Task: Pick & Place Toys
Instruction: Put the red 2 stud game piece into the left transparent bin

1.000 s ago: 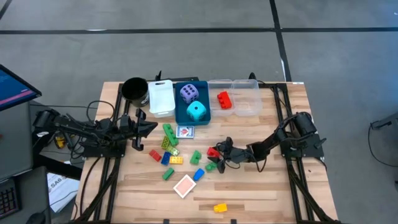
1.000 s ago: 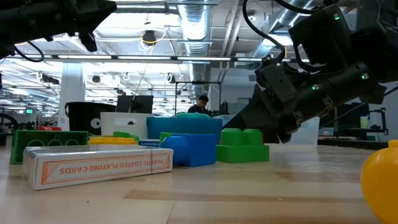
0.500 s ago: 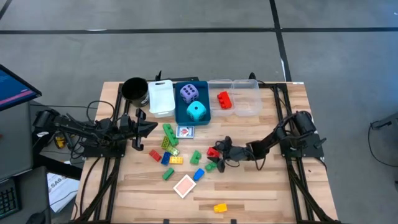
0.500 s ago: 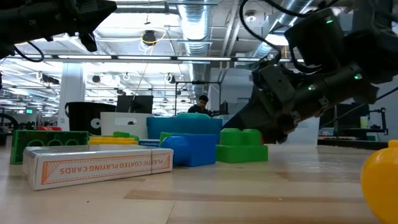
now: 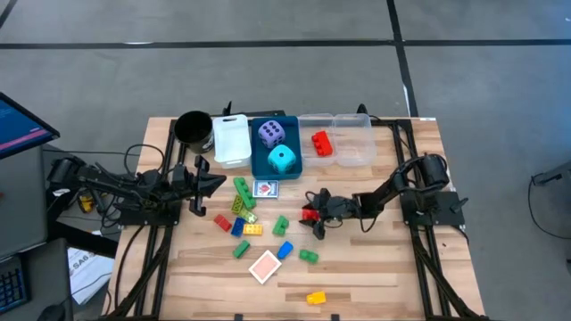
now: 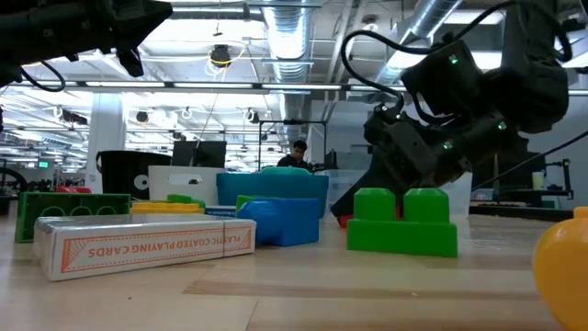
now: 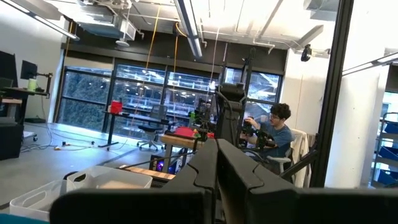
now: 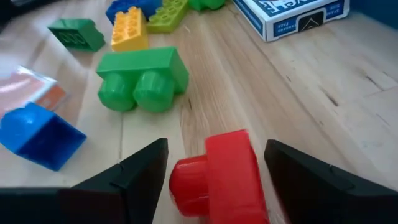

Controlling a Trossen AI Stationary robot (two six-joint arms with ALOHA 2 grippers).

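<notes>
Right wrist view: right tool (image 8: 208, 171) fingers apart, straddling red brick (image 8: 217, 177) lying on desk (image 8: 298, 93), mid-desk. Step: grasping. Next, likely: close, lift, carry toward clear bin (image 5: 352, 143). Left tool (image 5: 219, 182) closed, idle at left.

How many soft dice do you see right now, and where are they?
2. The purple die and the cyan die both sit in the blue bin, side by side, purple toward the table's far edge. No other die shows on the table.

Beyond the right gripper (image 5: 311, 217), along the table's far edge, stand a black cup (image 5: 192, 127) and white bin (image 5: 231, 139). A blue bin (image 5: 257, 159) and clear bins (image 5: 352, 138) follow (all side by side).
</notes>
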